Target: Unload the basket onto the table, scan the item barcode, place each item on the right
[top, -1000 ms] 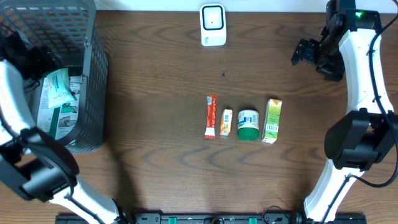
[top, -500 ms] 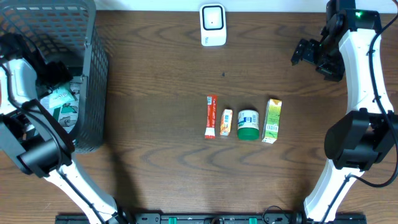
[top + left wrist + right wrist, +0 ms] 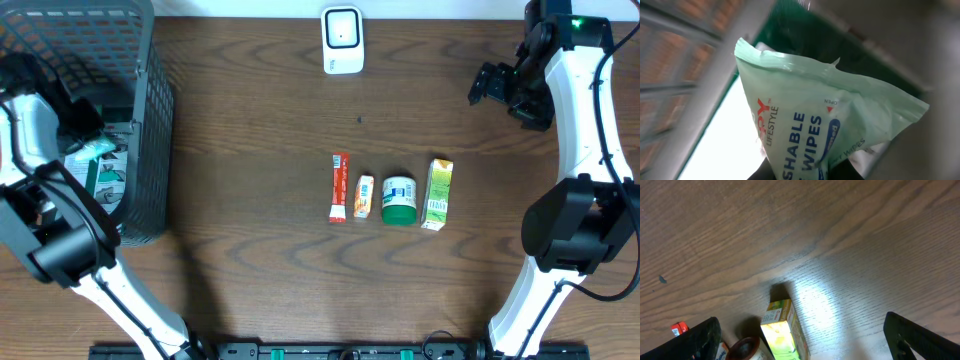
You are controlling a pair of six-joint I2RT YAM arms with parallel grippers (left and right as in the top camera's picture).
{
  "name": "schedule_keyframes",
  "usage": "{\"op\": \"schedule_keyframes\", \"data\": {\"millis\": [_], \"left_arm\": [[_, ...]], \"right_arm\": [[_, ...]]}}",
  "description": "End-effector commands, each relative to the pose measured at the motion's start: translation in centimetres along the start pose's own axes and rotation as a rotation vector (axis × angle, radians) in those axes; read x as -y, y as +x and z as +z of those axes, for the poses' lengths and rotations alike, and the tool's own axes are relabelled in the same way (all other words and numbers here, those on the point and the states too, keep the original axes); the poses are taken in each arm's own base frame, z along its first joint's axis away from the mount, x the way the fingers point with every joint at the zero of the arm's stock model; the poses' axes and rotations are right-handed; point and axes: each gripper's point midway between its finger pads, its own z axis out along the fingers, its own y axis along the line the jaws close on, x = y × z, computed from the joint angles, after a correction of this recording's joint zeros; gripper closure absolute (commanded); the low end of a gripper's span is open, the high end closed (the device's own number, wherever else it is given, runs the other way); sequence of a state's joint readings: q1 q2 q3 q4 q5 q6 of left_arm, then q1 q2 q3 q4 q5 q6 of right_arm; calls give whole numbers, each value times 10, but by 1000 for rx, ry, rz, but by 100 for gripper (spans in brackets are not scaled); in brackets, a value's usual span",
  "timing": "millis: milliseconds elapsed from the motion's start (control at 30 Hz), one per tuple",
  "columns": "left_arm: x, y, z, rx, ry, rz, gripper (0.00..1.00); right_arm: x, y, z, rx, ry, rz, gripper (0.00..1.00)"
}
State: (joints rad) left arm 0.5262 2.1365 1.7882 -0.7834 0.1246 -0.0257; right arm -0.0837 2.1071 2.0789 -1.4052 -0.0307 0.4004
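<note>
Overhead, four items are counted in one row on the counter [image 3: 250,150]: red sachet [image 3: 339,187], orange packet [image 3: 364,197], green-lidded jar [image 3: 398,199] and green carton [image 3: 437,194], all unmoved. One scanner [image 3: 342,39] and one basket [image 3: 148,120] are seen. Unchanged, the right hand [image 3: 803,336] is spread wide. Open a second ago, the left hand [image 3: 82,128] now seems clamped on the single wipes pack [image 3: 830,125] inside the basket.

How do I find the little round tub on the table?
Look at the middle of the brown table, where four small things lie in a row. Counting from the basket side, the tub is third, between a little orange packet and a green carton. It is the only round one, white with a green bottom.
</note>
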Motion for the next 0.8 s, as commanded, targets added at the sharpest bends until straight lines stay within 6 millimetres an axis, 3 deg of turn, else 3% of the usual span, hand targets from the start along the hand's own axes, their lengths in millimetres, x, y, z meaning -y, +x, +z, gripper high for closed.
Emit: {"op": "schedule_keyframes", "data": {"millis": [0, 100, 167, 233, 267, 333, 400, 500, 667, 767], "left_arm": [[14, -50, -121, 290, 29, -19, 90], [20, -58, -199, 452, 63, -73, 90], [28, -49, -256, 547, 111, -115, 90], [49, -28, -299, 584, 206, -84, 90], [57, -19, -310, 581, 241, -67, 90], [86, 19, -330, 520, 349, -8, 90], [109, 52, -332, 424, 419, 43, 90], [144, 104, -314, 239, 468, 156, 90], [199, 172, -252, 2, 485, 355, 87], [223, 205, -199, -81, 432, 442, 85]], "right_arm": [[-2, -3, -13, 33, -14, -14, 1], [-2, -3, -13, 33, -14, -14, 1], [-2, -3, -13, 33, -14, -14, 1], [-2, -3, -13, 33, -14, -14, 1], [-2, -3, -13, 33, -14, -14, 1], [-2, -3, -13, 33, -14, -14, 1], [-2, -3, -13, 33, -14, -14, 1], [-2, -3, -13, 33, -14, -14, 1], [-2, -3, -13, 33, -14, -14, 1], [-2, -3, -13, 33, -14, -14, 1]]}}
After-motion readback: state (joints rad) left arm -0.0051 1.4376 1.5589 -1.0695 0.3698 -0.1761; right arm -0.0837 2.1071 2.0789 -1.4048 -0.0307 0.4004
